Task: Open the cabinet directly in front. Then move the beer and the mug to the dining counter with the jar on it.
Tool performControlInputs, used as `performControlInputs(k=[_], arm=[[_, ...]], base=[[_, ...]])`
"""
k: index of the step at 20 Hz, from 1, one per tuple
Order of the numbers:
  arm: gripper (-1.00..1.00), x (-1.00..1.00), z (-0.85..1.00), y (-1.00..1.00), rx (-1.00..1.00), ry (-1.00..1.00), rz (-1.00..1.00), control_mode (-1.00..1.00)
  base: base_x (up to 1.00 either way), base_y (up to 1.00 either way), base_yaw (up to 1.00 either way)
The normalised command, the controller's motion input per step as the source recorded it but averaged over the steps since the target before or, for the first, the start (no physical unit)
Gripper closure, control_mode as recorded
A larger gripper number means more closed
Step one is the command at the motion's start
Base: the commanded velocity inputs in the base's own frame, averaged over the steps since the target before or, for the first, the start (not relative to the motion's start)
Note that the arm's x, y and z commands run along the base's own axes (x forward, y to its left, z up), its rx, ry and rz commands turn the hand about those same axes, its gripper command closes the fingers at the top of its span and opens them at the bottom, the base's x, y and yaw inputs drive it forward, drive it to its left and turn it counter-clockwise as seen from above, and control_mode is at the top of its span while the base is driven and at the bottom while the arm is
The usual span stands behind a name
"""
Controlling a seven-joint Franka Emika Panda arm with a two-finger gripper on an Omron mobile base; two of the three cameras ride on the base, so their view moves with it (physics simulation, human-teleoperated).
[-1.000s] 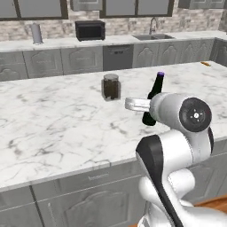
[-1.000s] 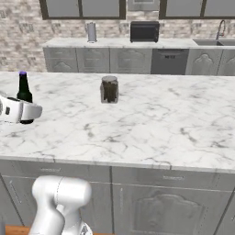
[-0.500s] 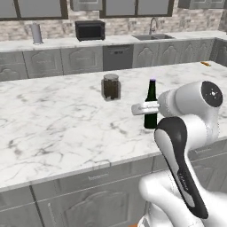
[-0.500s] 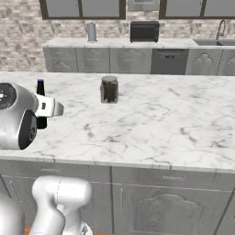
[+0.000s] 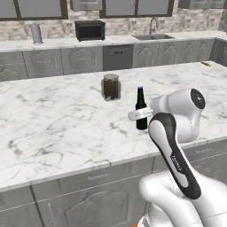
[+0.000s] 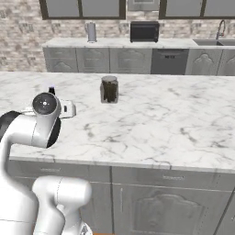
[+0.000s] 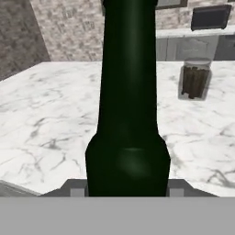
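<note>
The beer (image 5: 141,103), a slim dark bottle, stands upright over the dining counter (image 5: 53,119) with my gripper (image 5: 142,116) shut around its lower body. I cannot tell if its base touches the marble. The jar (image 5: 111,86) with dark contents stands a short way behind and to the left of it. In the hand view the beer (image 7: 128,114) rises right before the camera, with the jar (image 7: 195,78) beyond it to the right. From the right base view my arm hides most of the beer (image 6: 51,90); the jar (image 6: 109,89) is right of it. The mug and the cabinet are out of view.
Behind the dining counter runs a back worktop with a black microwave (image 5: 90,29), a grey canister (image 5: 36,33) and a sink with a tap (image 5: 153,27). A small orange thing (image 5: 205,63) lies at the counter's far right. My arm (image 5: 177,133) rises at the near edge.
The arm has swung the beer leftward in the left base view and down toward the marble, closer to the jar. The grip stays the same, and the jar has not moved.
</note>
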Motion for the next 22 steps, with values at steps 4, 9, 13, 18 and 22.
performControlInputs(k=[4,9,13,18,22], arm=[[1.0,1.0,-0.54,0.18,-0.02,0.0,0.15,-1.0],[1.0,1.0,-0.53,0.33,-0.05,0.0,0.1,-1.0],[1.0,0.94,-0.36,0.3,-0.06,0.0,0.01,-1.0],[1.0,0.23,-0.03,0.0,-0.01,0.0,0.0,-1.0],[1.0,0.0,0.0,0.0,0.01,-0.03,0.0,-1.0]], base=[[0.0,0.0,0.0],[0.0,0.0,0.0],[0.0,0.0,0.0],[0.0,0.0,0.0],[0.0,0.0,0.0]])
